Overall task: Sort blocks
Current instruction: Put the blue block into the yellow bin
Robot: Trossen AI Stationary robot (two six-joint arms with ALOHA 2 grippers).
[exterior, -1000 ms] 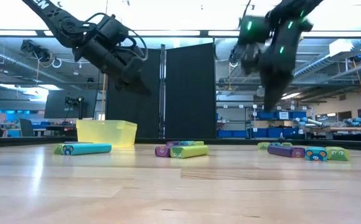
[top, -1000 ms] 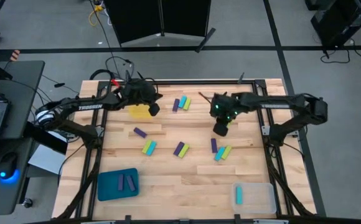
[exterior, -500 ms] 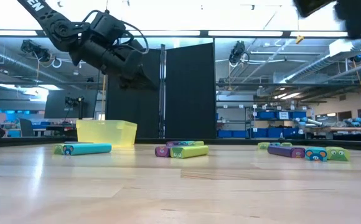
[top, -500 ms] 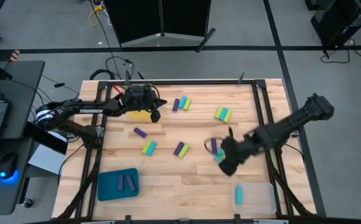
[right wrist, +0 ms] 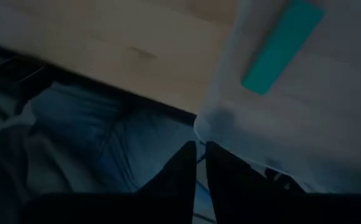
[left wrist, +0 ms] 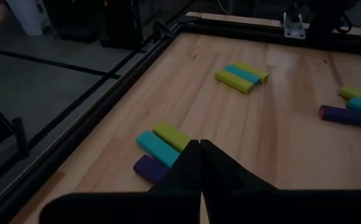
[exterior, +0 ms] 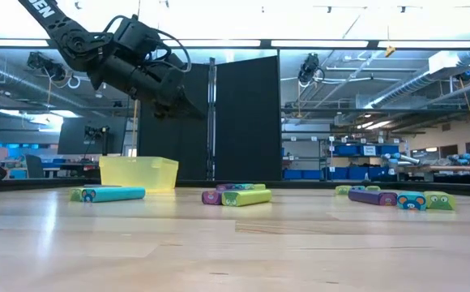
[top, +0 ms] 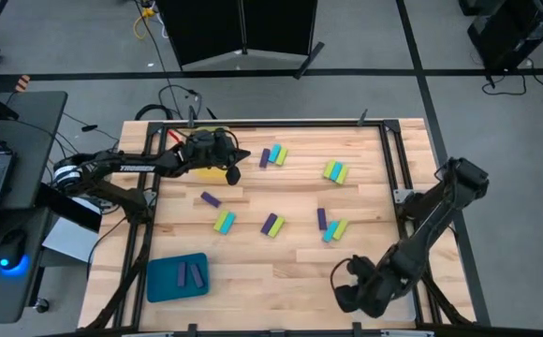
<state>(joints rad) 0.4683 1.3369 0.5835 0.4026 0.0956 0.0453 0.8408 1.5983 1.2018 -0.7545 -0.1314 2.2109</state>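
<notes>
Purple, cyan and yellow-green blocks lie flat in small groups on the wooden table: two trios, a lone purple one, two pairs and a group of three. My left gripper hangs shut in the air beside the yellow tray, with a trio ahead of it. My right gripper is shut at the table's near edge, by the clear tray's left corner. That tray holds a cyan block.
A blue tray near the left near corner holds two purple blocks. The yellow tray stands at the far left. A black frame rims the table. My right arm lies over the clear tray. Blue cloth shows beyond the near edge.
My right arm has swung from the far middle of the table, past the group of three blocks, to the near edge by the clear tray, and has left the low view. My left gripper has tipped a little flatter by the yellow tray. No block has moved.
</notes>
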